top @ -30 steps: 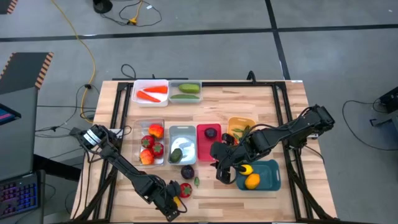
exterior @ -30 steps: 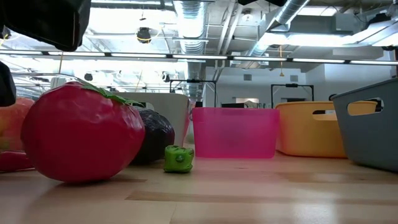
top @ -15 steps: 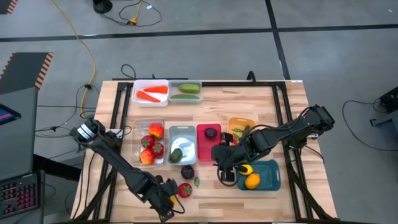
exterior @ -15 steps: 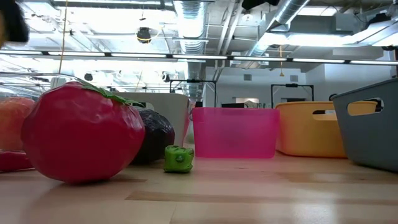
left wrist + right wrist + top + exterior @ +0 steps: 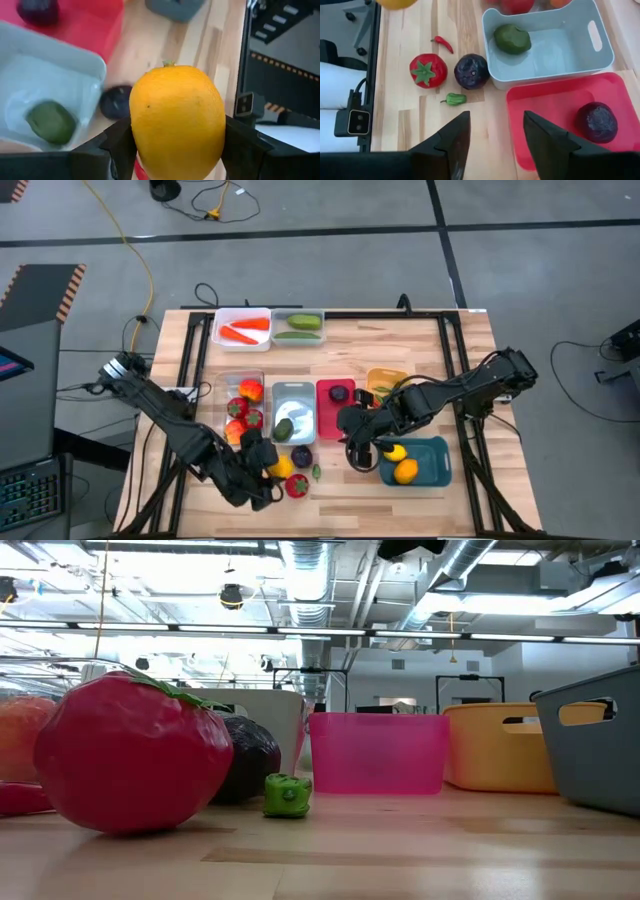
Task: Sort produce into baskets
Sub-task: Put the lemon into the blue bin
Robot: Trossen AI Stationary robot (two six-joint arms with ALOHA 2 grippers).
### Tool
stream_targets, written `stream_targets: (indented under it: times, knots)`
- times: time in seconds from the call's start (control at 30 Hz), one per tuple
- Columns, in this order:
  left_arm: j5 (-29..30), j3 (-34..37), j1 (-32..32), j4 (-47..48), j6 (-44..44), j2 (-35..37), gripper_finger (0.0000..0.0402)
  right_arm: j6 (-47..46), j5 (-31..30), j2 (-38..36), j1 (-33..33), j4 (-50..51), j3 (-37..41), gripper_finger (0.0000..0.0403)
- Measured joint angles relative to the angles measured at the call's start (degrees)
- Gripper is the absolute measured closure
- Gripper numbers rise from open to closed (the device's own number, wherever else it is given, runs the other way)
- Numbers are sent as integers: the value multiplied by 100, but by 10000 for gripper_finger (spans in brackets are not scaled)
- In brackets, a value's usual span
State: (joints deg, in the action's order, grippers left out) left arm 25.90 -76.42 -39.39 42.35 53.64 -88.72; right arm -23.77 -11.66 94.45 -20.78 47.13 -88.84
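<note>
My left gripper (image 5: 272,468) is shut on a yellow-orange fruit (image 5: 176,122) above the table's near middle, beside the clear basket of red fruit (image 5: 243,412). Below it lie a red tomato (image 5: 297,485), a purple plum (image 5: 301,457), a small green pepper (image 5: 316,472) and a red chili (image 5: 443,44). My right gripper (image 5: 360,458) is open and empty, between the red basket (image 5: 322,420) and the teal basket (image 5: 432,463). The teal basket holds two yellow fruits (image 5: 401,462). The held fruit also shows in the right wrist view (image 5: 395,3). My left gripper pinches the yellow-orange fruit by its two opposite sides (image 5: 142,125), one finger (image 5: 117,147) on each side. The fingers point mostly down at the table. The fruit is lifted clear of the table, with its small stem nub (image 5: 169,63) turned away from the wrist.
At the far edge stand a white basket with carrots (image 5: 243,328) and a clear basket with cucumbers (image 5: 298,326). The silver-grey basket (image 5: 300,395) holds a green fruit, the red basket a purple plum (image 5: 340,392), and the yellow-orange basket (image 5: 388,376) green pods. Bare wood lies along the near right.
My left gripper has gone up and away from the table's near edge, toward the baskets, carrying the yellow-orange fruit. It has left the low view. The tomato, plum and green pepper stay where they were.
</note>
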Motion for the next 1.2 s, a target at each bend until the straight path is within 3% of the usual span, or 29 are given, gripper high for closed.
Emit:
stream_targets:
  times: [0.37, 0.5, 0.9, 1.03, 1.2]
  knots:
    - [208, 0, 285, 221, -806, 144, 184, -15, 295, 101, 274, -31, -2, 109]
    - [510, 0, 380, 159, -1124, 144, 184, -528, 185, 217, 398, -215, -2, 90]
    - [1365, 0, 861, 166, -2323, 144, 184, -215, 255, 181, 507, -528, -2, 87]
    - [1294, 0, 1030, 159, -2652, 144, 184, -210, 260, 181, 430, -825, -2, 87]
    - [983, 0, 1069, 107, -2908, 144, 184, 508, 260, 181, 312, -1518, -2, 87]
